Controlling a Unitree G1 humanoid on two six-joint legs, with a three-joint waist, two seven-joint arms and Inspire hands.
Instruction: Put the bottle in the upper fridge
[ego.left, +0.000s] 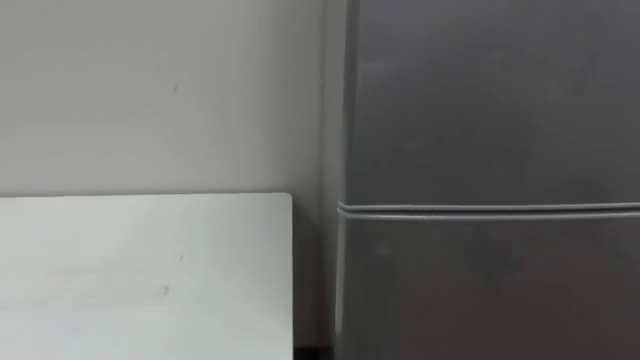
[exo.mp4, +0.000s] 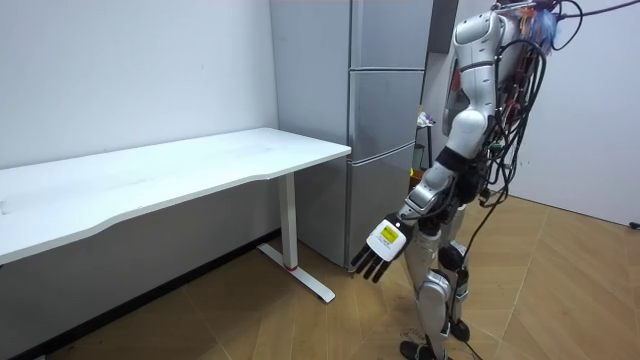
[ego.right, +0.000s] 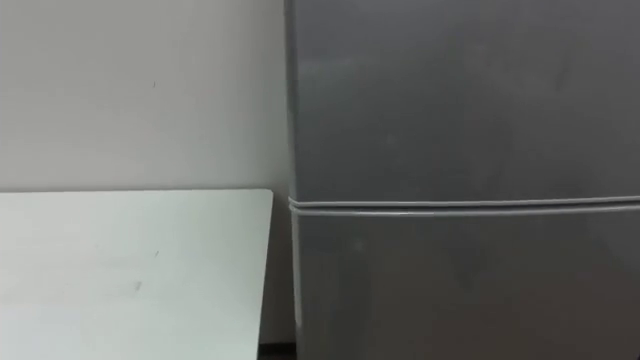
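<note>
A tall grey fridge (ego.left: 490, 110) stands straight ahead with all three doors shut. A thin pale seam (ego.left: 490, 209) divides the upper door from the one below it. In the room view I stand upright close to the fridge (exo.mp4: 385, 130), facing it. My left hand (exo.mp4: 383, 250) hangs low at my side, fingers straight and pointing down, holding nothing. A small pale shape (exo.mp4: 425, 120) juts out past my torso toward the fridge's edge; I cannot tell whether it is my right hand or something in it. No bottle can be made out.
A white table (ego.left: 140, 270) on white legs stands to my left against the pale wall, its corner a narrow gap away from the fridge. Wooden floor (exo.mp4: 560, 300) lies behind and beside me.
</note>
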